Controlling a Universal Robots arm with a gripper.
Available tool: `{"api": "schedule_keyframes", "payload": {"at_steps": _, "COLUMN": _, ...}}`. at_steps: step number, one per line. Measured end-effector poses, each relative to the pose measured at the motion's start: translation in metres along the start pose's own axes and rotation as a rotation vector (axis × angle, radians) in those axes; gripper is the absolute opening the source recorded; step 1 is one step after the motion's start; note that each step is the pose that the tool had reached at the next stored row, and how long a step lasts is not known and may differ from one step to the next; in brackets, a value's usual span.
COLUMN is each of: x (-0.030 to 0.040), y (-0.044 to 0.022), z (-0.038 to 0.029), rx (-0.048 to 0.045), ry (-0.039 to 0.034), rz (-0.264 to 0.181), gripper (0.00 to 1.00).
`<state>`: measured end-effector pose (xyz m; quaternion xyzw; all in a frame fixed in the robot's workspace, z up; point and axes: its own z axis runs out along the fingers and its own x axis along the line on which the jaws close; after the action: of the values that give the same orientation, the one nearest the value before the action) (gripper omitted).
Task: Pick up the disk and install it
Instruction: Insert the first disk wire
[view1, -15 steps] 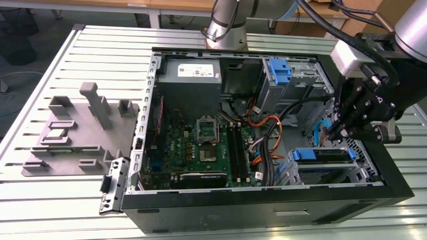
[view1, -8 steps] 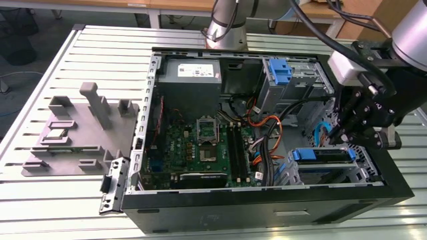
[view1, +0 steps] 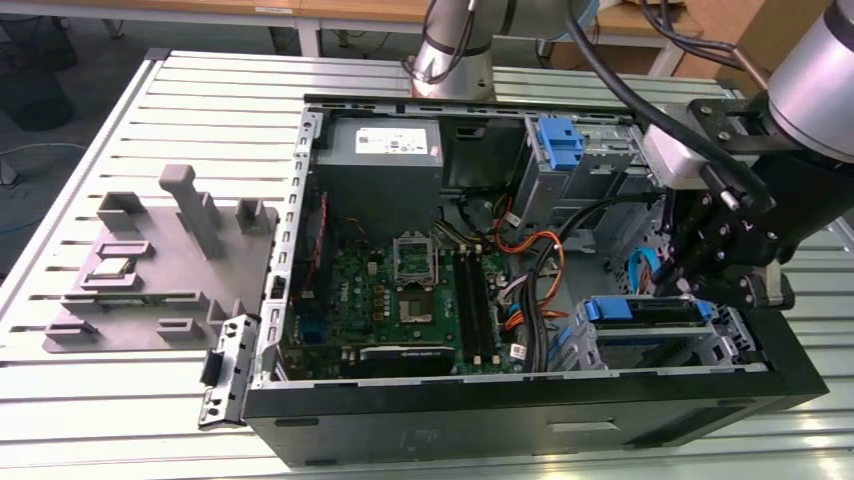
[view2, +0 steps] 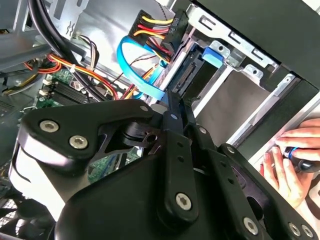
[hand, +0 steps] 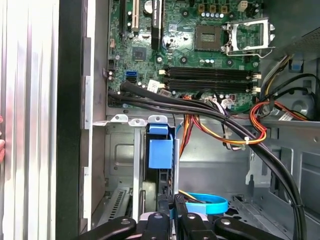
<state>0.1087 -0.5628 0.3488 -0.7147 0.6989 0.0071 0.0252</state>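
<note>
I am seeing the hand (view1: 703, 285) clenched, its fingers pressed together on nothing. The disk (view1: 647, 312) is sitting just below the hand in the corner bay of the open computer case (view1: 534, 425); I cannot tell whether they are touching. Farther from the hand, the motherboard (view1: 400, 290) is lying inside the case, which is resting on the worktop (view1: 160, 420).

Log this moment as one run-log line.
tool: low at drive bay | disk: in bay, blue rail showing | hand: beside case
</note>
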Motion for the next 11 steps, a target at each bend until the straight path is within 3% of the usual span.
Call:
{"api": "schedule_keyframes", "payload": {"at_steps": 5, "x": 0.0008, "y": 0.0010, "z": 0.0026, "rx": 0.0193, "ry": 0.0000, "rz": -0.020, "gripper": 0.16}}
{"api": "schedule_keyframes", "payload": {"at_steps": 11, "x": 0.0011, "y": 0.0052, "z": 0.0074, "rx": 0.0297, "ry": -0.0002, "rz": -0.035, "gripper": 0.16}}
